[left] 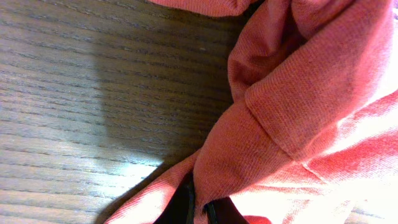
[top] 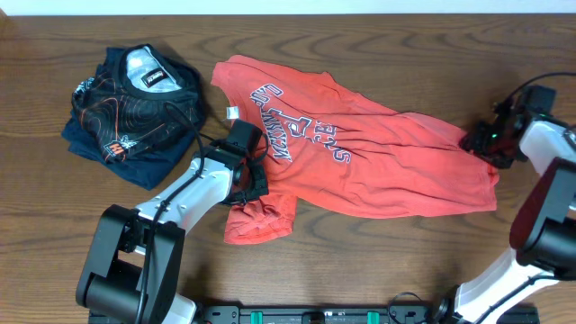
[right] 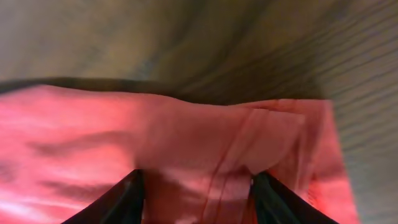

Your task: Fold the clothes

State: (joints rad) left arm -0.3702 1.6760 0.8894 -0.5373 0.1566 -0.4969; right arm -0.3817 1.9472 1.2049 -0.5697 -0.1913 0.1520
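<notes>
Coral-red T-shirt (top: 378,153) lying rumpled, chest lettering up, mid wooden table (top: 360,270); near sleeve bunched. Left gripper (top: 256,183) pinched tight on that sleeve. Right gripper (top: 479,144) spread over the hem corner.

Matt coral-red T-shirt (top: 387,166) in soft knit cotton, its fine weave and stitched hems clear in the wrist views, on a dark wood-grain table (top: 360,270) with a smooth, faintly sheened finish. The chest lettering (top: 297,126) looks like flat print. The navy garment (top: 126,112) is slicker cloth, with a shiny silvery patch inside its collar. The left arm (top: 189,193) has smooth white and black plastic shells.
</notes>
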